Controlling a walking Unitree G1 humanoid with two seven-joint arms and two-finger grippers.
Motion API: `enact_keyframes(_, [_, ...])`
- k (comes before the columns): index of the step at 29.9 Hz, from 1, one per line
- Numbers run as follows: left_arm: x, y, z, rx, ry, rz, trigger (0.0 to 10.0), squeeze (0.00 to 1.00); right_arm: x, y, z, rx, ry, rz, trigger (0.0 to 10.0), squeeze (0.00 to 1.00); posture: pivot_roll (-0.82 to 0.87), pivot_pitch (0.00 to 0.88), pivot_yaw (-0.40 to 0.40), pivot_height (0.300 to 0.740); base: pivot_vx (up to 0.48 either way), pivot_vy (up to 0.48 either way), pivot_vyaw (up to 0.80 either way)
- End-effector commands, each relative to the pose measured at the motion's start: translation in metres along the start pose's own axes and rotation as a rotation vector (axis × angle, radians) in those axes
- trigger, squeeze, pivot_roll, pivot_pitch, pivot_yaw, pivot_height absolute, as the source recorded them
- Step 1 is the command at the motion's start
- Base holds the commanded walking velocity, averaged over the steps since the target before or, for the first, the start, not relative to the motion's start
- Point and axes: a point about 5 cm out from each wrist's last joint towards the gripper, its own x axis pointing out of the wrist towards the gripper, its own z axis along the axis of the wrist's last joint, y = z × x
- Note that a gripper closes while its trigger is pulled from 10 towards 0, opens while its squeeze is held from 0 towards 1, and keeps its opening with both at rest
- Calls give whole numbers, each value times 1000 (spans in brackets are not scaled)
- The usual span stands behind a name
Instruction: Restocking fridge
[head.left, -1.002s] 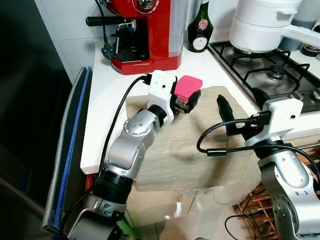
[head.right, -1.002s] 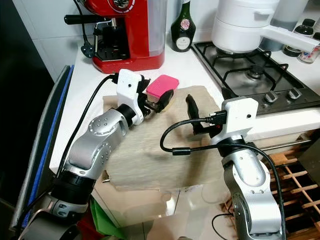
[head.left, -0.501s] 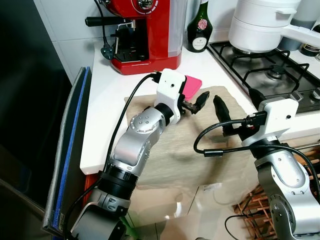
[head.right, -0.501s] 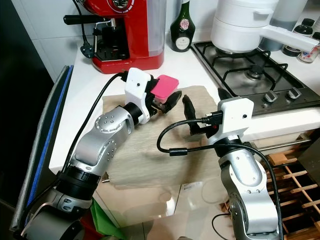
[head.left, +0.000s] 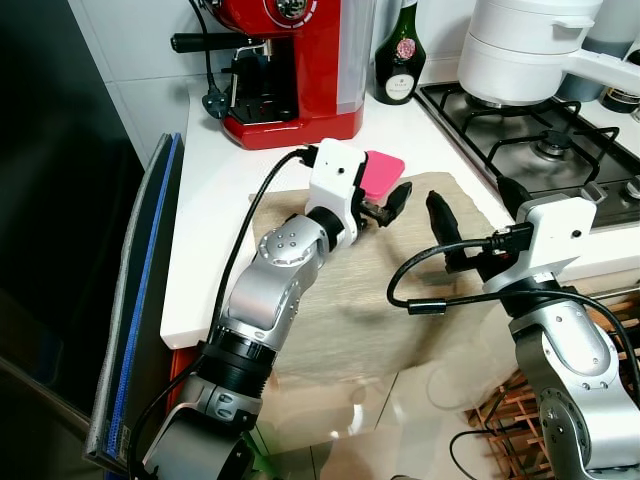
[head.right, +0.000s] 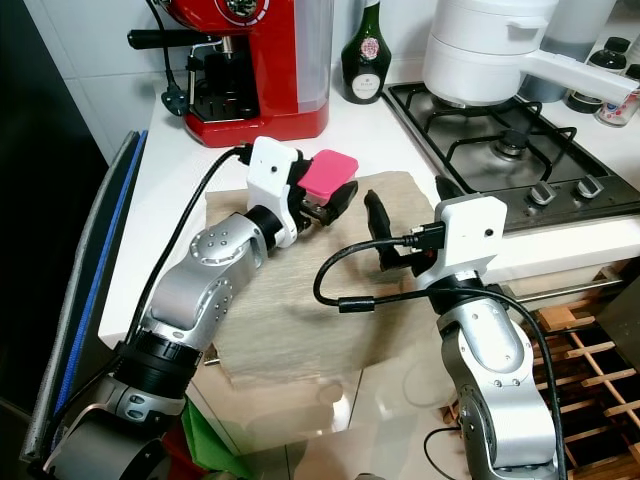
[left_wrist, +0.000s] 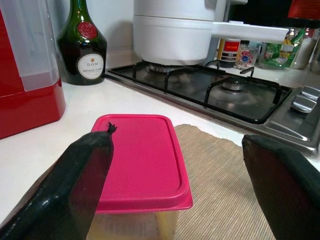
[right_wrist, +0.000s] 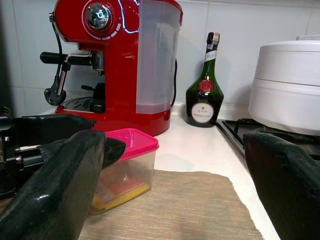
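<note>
A clear food container with a pink lid (head.left: 383, 171) sits on the beige mat (head.left: 340, 310) on the white counter. My left gripper (left_wrist: 179, 137) is open, low over the mat. Its two black fingers (left_wrist: 80, 175) stand wide apart on either side of the container's near end, not touching it. One of those fingers (right_wrist: 60, 131) lies right beside the container (right_wrist: 125, 167) in the right wrist view. My right gripper (head.right: 410, 200) hovers open over the mat's right part, a short way from the container, with nothing between its fingers.
A red coffee machine (head.left: 290, 70) and a green bottle (head.left: 400, 55) stand at the back of the counter. A white pot (head.left: 520, 50) sits on the gas hob (head.left: 540, 140) at the right. A dark appliance side (head.left: 60, 250) is on the left, and a wooden rack (head.left: 500, 410) is low on the right.
Over the last second my left gripper has barely moved, and its fingers still flank the container. The container stays put. The right arm has shifted slightly left.
</note>
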Motion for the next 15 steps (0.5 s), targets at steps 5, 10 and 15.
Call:
enact_keyframes(5, [4, -5, -3, 2, 36, -28, 10000, 0, 1, 1, -3, -2, 12, 0, 10000, 0, -147, 0, 55, 740, 0, 0, 0])
enact_keyframes(10, [4, -9, -5, 8, 49, -57, 10000, 0, 1, 1, -4, -2, 13, 2, 10000, 0, -147, 0, 55, 740, 0, 0, 0])
enact_keyframes(15, [5, -12, -7, 11, 65, -72, 10000, 0, 1, 1, -4, -3, 14, 2, 10000, 0, -148, 0, 56, 740, 0, 0, 0])
